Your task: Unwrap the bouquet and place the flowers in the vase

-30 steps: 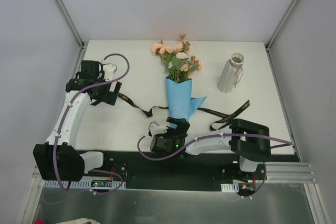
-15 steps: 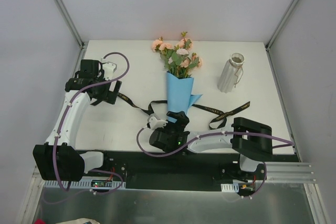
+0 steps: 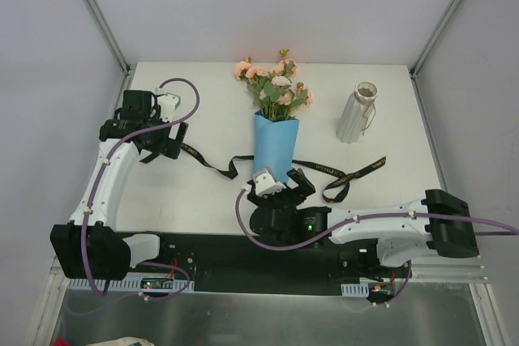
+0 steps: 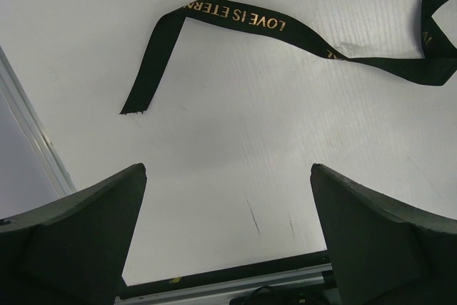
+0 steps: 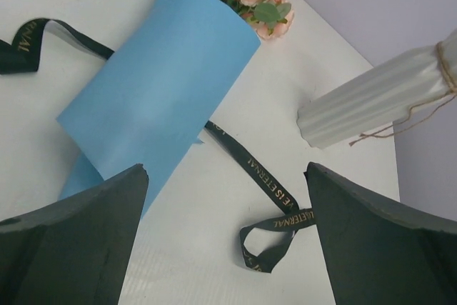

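With your left fingers [image 4: 71, 241] and right fingers [image 5: 71, 241] both spread empty, the bouquet [image 3: 274, 123] lies mid-table, ribbon [image 4: 235, 18] seemingly loose, so pinch only the paper's [image 3: 274, 150] near edge, sparing flowers [image 3: 276, 87].

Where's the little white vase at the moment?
In the overhead view the vase stands on the far right part of the table, to the right of the blue-wrapped bouquet and apart from it.

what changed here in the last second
The right gripper rose and tilted up over the near end of the blue paper, fingers open, gripping nothing; its elbow swung out to the right. The paper's side flap no longer shows and the wrap looks squarer. The left gripper and vase stayed put.
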Robot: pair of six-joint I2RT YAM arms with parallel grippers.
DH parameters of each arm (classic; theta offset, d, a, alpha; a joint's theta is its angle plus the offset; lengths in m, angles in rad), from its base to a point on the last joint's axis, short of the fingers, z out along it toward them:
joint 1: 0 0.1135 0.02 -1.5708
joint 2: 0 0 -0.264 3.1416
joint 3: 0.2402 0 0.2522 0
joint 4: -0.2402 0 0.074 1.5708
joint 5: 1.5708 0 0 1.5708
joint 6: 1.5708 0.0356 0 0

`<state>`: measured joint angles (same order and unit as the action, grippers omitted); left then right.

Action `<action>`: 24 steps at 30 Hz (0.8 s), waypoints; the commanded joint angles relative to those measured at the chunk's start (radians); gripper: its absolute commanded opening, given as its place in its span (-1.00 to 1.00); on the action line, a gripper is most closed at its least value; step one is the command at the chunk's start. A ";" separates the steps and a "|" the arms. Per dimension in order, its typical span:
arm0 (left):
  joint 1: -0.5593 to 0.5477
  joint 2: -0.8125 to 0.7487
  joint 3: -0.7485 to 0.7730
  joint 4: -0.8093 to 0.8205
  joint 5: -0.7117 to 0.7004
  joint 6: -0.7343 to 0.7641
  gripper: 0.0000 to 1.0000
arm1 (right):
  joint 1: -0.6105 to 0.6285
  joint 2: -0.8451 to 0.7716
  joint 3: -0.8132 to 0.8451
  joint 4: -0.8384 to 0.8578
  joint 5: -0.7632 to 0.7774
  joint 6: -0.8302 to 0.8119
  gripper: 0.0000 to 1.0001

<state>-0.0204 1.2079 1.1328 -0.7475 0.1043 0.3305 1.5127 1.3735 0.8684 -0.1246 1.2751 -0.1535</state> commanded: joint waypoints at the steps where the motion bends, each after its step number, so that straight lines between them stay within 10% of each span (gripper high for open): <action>1: -0.009 -0.015 0.035 -0.016 0.026 0.004 0.98 | 0.007 -0.019 -0.008 -0.184 -0.009 0.178 0.95; 10: -0.009 -0.021 0.025 -0.018 0.031 0.007 0.98 | -0.011 0.058 0.021 -0.104 -0.305 -0.009 0.93; 24: -0.009 -0.014 0.033 -0.019 0.017 0.021 0.98 | -0.170 0.386 0.132 0.229 -0.149 -0.328 0.93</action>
<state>-0.0204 1.2079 1.1328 -0.7479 0.1051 0.3332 1.3613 1.7134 0.9497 -0.0814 1.0531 -0.3386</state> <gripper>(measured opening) 0.992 0.967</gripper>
